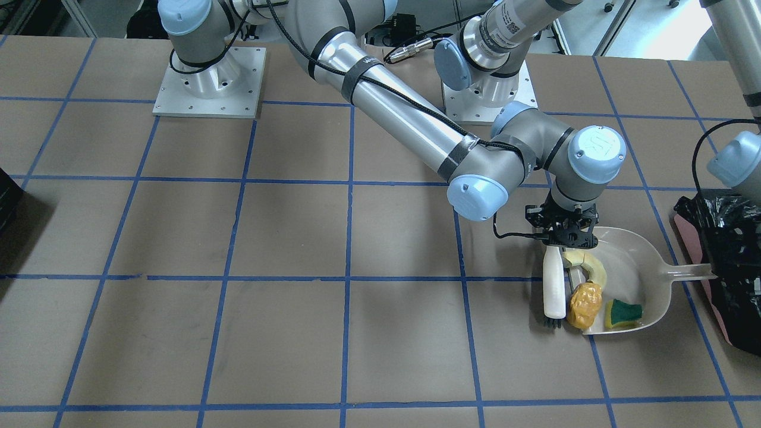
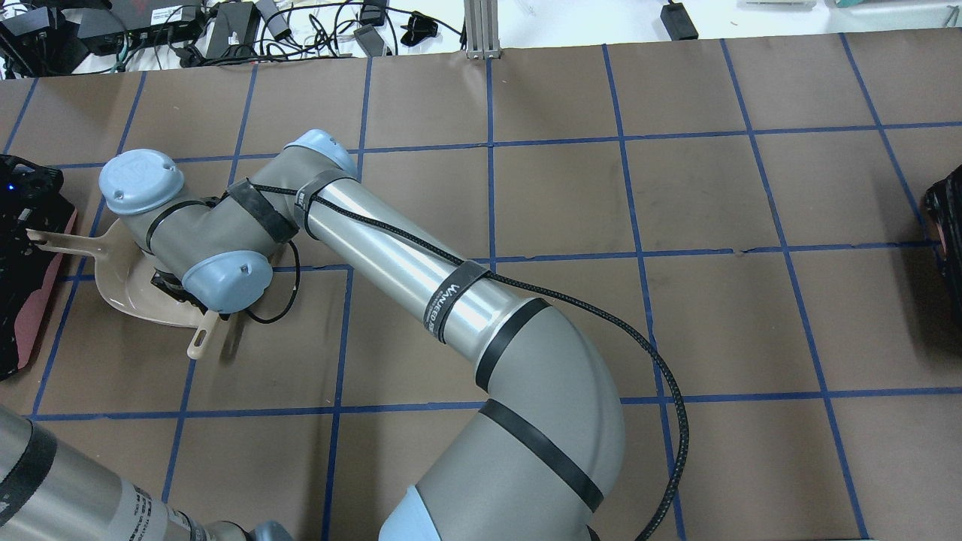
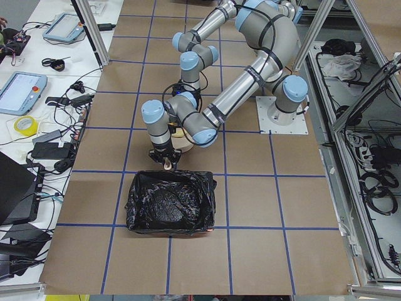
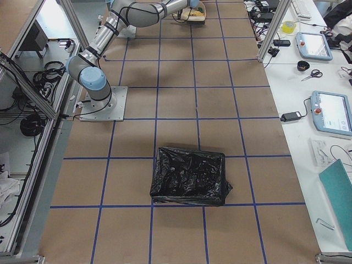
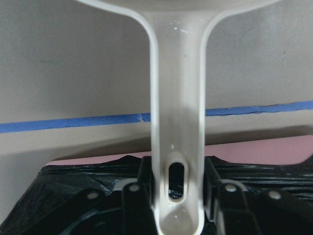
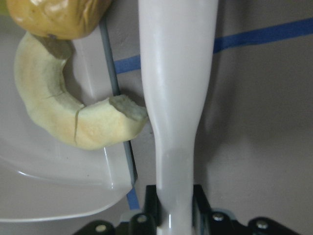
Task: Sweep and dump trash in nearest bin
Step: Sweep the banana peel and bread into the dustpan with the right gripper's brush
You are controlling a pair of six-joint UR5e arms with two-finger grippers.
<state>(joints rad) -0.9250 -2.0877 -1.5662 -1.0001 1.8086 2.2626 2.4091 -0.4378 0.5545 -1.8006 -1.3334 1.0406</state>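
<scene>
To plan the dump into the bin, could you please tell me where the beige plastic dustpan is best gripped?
Grip the beige plastic dustpan by its narrow straight handle, coming from the end near the black-lined pink bin; the wide scoop holds the trash. The left hand clamps it there.

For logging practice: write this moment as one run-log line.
right jaws: shut on brush | left jaws: shut on dustpan | sponge inside; peel, lump at lip

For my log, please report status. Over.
Left gripper shut on dustpan handle; right gripper shut on brush. Peel, sponge in dustpan; orange lump on its lip. Bin at handle end, no obstacle seen.
</scene>
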